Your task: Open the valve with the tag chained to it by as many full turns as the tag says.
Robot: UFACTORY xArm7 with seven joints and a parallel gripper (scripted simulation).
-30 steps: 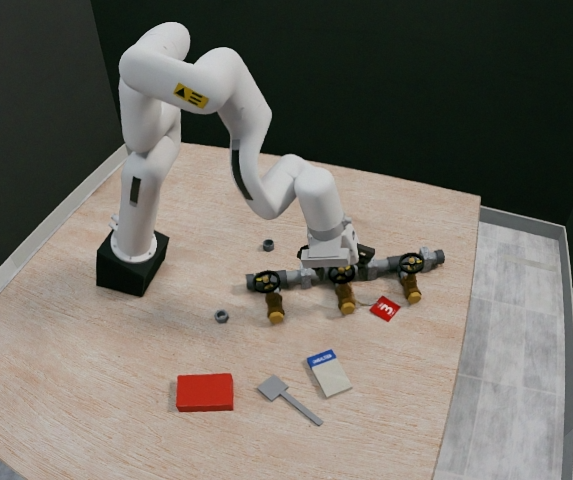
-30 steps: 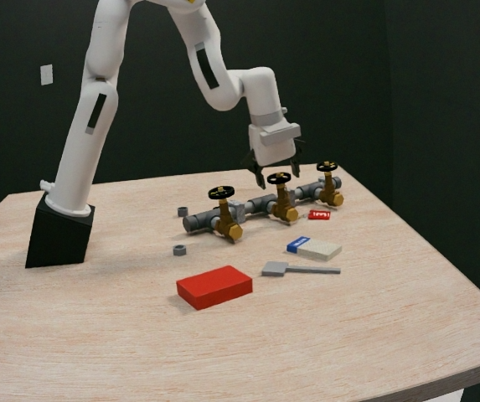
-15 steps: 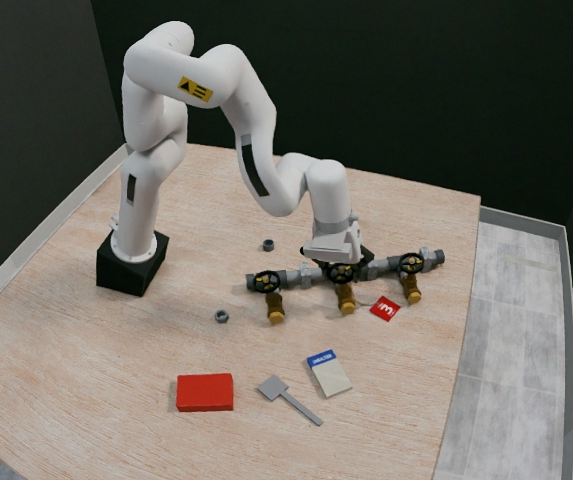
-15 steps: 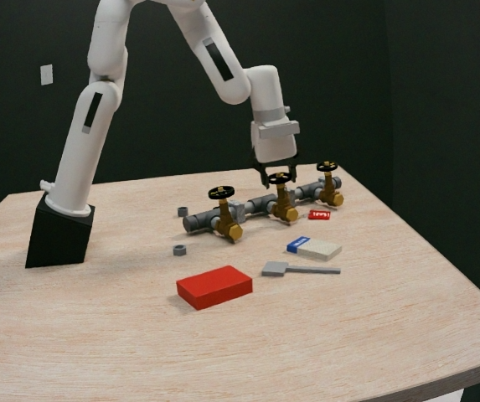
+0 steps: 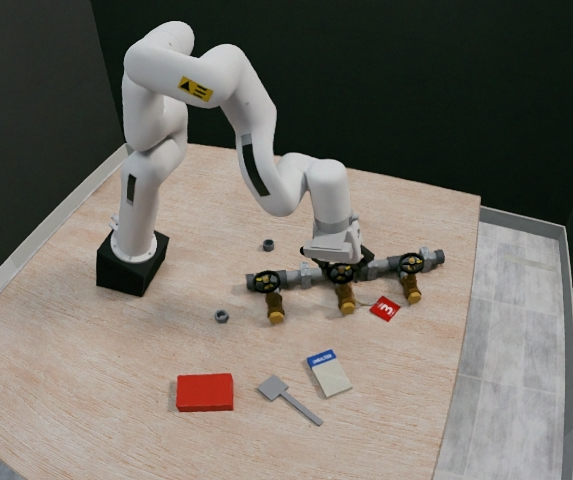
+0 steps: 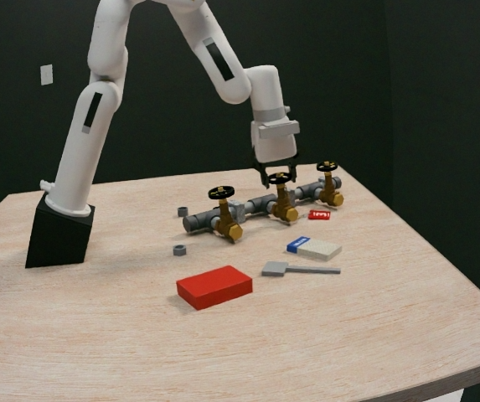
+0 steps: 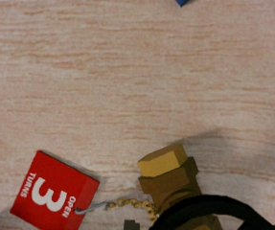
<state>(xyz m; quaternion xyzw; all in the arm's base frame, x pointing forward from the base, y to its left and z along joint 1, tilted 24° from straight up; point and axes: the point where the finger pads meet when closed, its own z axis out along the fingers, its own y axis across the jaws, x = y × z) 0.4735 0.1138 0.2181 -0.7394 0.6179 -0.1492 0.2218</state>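
Observation:
A grey pipe [image 5: 291, 277] [image 6: 253, 202] carries three brass valves with black handwheels. The middle valve [image 5: 344, 297] [image 6: 284, 208] [image 7: 170, 177] has a thin chain [image 7: 132, 203] running to a red tag [image 5: 385, 308] [image 6: 319, 214] [image 7: 53, 192] that reads "OPEN 3 TURNS". My gripper [image 5: 340, 269] [image 6: 279, 177] stands straight above the middle valve and is open, not holding its handwheel [image 5: 339, 274] [image 6: 279, 177] [image 7: 209, 211]. The left valve's handwheel [image 5: 268, 283] [image 6: 221, 192] and the right valve's handwheel [image 5: 411, 265] [image 6: 327, 166] stand free.
A red block [image 5: 204, 392] [image 6: 214, 286], a grey paddle-shaped tool [image 5: 287, 397] [image 6: 298, 269] and a blue-topped white box [image 5: 328, 372] [image 6: 314, 248] lie in front of the pipe. Two grey nuts [image 5: 268, 244] [image 5: 220, 316] lie left of it. The table's right edge [image 5: 470, 289] is near.

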